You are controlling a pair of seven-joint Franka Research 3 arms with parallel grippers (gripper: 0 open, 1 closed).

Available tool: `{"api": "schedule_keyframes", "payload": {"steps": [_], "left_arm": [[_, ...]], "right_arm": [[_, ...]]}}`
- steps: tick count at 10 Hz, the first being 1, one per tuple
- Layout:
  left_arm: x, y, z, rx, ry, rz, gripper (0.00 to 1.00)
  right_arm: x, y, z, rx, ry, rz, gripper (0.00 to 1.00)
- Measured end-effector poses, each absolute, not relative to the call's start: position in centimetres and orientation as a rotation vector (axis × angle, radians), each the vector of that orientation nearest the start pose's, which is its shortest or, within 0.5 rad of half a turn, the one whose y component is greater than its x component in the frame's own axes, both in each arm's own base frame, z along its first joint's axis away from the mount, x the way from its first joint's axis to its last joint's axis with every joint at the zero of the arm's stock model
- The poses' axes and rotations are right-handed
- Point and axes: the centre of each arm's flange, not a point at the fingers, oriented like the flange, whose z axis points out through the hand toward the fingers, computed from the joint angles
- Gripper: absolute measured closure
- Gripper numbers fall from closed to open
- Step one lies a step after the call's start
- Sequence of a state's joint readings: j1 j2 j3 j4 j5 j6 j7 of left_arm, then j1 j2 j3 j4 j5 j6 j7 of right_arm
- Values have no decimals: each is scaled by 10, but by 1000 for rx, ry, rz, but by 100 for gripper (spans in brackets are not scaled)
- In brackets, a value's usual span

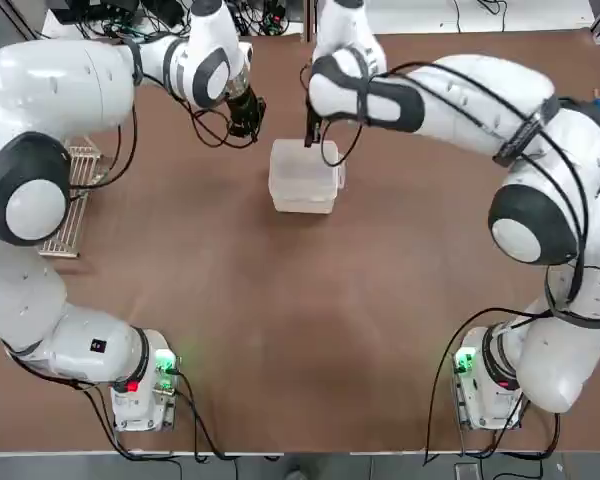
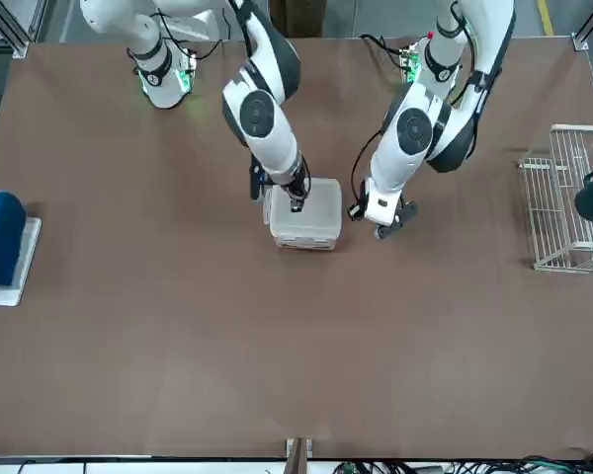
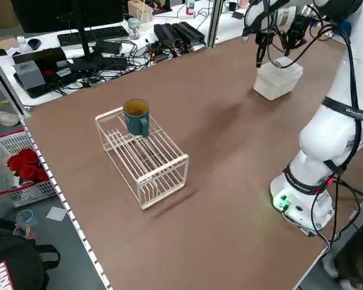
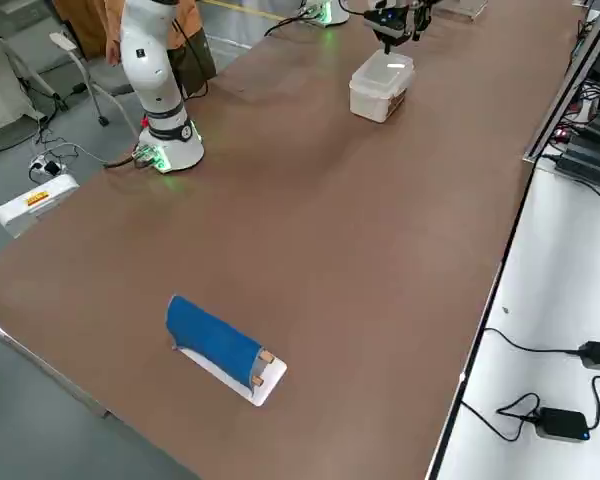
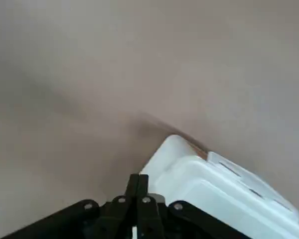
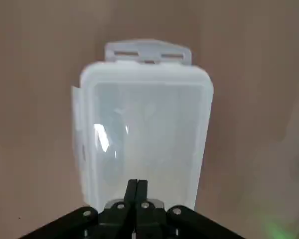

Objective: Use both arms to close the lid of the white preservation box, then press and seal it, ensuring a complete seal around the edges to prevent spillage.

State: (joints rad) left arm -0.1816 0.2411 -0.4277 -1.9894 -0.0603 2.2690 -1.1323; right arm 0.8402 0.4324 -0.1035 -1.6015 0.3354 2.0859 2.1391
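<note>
The white preservation box (image 1: 302, 178) stands at the far middle of the table with its lid (image 6: 144, 124) lying flat on it. A latch tab (image 6: 148, 51) sticks out from one short end. My right gripper (image 1: 313, 140) is shut, its tips in the air above the lid. My left gripper (image 1: 248, 125) is shut and empty, low over the table a little to the left of the box and apart from it. In its wrist view the shut fingertips (image 5: 138, 183) point past a corner of the box (image 5: 214, 194).
A white wire rack (image 3: 145, 157) with a teal mug (image 3: 137, 116) on top stands at the table's left edge. A blue object on a white base (image 4: 215, 340) lies near the far right edge. Bare brown table (image 1: 310, 320) spreads in front of the box.
</note>
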Motion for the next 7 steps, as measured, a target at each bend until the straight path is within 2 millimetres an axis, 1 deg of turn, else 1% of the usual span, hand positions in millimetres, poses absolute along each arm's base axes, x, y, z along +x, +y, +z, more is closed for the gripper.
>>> {"api": "schedule_keyframes", "payload": {"steps": [1,2,3,4,5,6,7], "left_arm": [[499,-347,372,-3150,-967,107,99],[498,-360,383,-3162,-990,94,99],[491,-384,389,-3175,-997,99,99],[482,-411,389,-3182,-997,107,99],[477,-439,384,-3184,-999,110,99],[475,-466,377,-3186,-1004,115,99],[472,-489,366,-3186,-1001,122,99]], "right_arm": [[500,454,395,-2219,2093,370,97],[515,426,395,-2266,2059,370,97],[530,397,388,-2296,2030,393,97],[540,372,379,-2311,2004,446,97],[547,347,363,-2315,1968,526,97],[551,319,343,-2306,1929,616,97],[551,295,322,-2303,1904,680,97]]}}
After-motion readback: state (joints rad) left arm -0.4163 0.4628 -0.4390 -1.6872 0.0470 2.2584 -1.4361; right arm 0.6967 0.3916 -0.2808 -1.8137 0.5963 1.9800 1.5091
